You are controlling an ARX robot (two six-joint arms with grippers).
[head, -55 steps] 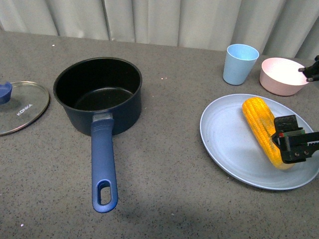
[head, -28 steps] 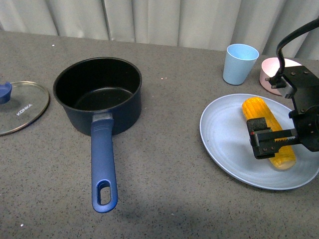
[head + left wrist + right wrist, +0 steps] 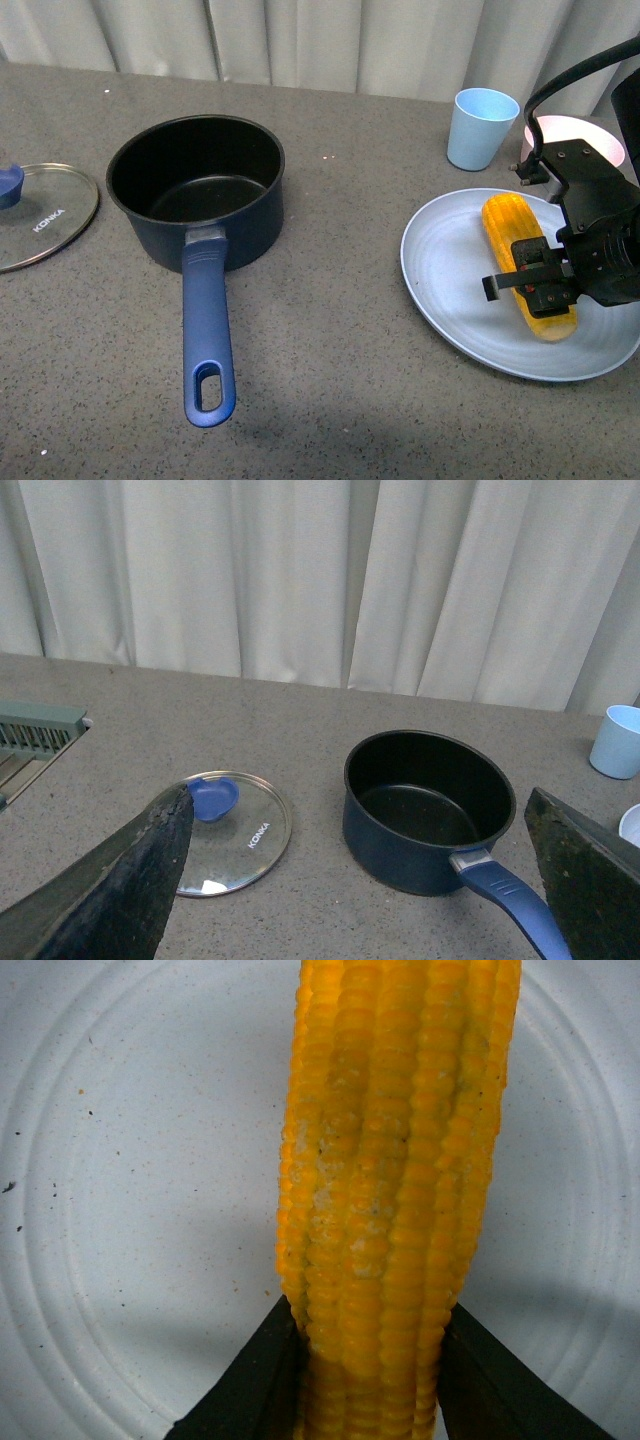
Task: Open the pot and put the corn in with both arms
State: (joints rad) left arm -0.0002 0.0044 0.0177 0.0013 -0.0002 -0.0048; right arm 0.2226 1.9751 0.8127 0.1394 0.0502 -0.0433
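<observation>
The right pincer (image 3: pixel 533 282) is closed on the corn (image 3: pixel 508 232), one finger pressed to each side toward its six o'clock end. The corn lies on the pale blue plate (image 3: pixel 450 270), seemingly not lifted. The pot (image 3: pixel 196 180) stands open on the counter (image 3: pixel 330 380) at nine o'clock from the plate, with its handle toward six o'clock. The left pincer (image 3: pixel 357 795) gapes wide, holding nothing.
</observation>
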